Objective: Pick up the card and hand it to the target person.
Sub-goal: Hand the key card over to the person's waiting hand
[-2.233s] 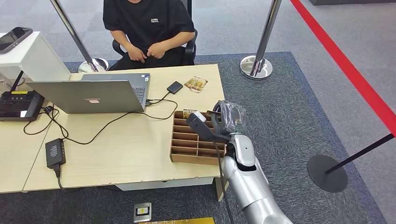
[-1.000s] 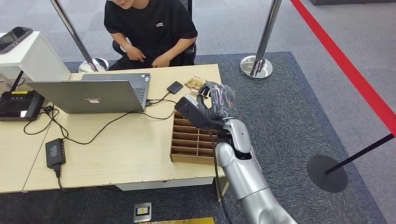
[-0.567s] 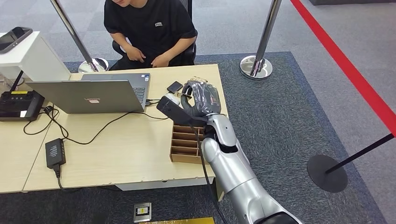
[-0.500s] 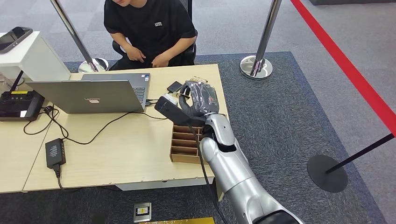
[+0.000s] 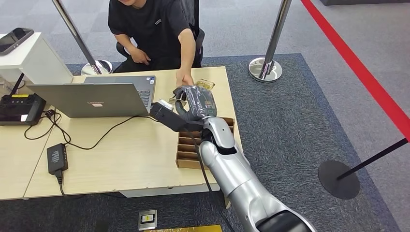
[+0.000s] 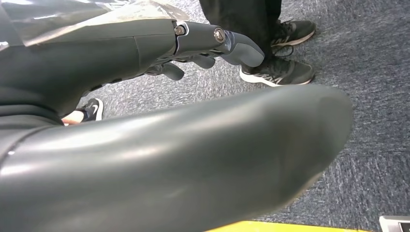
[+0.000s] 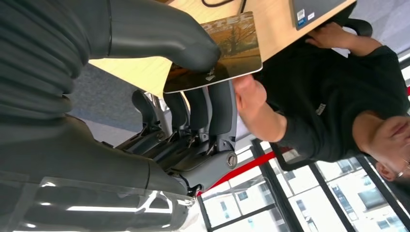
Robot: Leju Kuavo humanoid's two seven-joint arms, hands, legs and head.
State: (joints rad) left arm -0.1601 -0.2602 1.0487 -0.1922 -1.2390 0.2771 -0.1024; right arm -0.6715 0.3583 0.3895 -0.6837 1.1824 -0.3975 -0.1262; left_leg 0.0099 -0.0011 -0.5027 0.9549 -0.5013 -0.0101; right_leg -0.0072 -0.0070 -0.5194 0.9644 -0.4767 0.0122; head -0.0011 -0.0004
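My right hand [image 5: 192,103] hovers over the desk [image 5: 125,154] near the laptop's corner, arm stretched forward. In the right wrist view the card [image 7: 217,50], printed with an orange autumn picture, is pinched between the thumb and the darker fingers [image 7: 212,104]. The seated person in a black shirt [image 5: 150,29] reaches an arm over the desk; that person's hand [image 5: 183,79] is just beyond my hand, and its fingertips [image 7: 249,92] are at the card's far edge. My left hand [image 6: 208,41] hangs over the carpet with its fingers loosely apart and nothing in them.
An open grey laptop [image 5: 92,99] with trailing cables stands left of my hand. A wooden compartment tray [image 5: 191,150] lies under my forearm. A few gold printed cards lie near the desk's far edge. A stanchion base [image 5: 265,68] stands to the right. Someone's shoes [image 6: 275,72] are near my left hand.
My right hand has carried the card from above the wooden tray forward and left toward the person. The person has leaned in and stretched an arm out to meet it.
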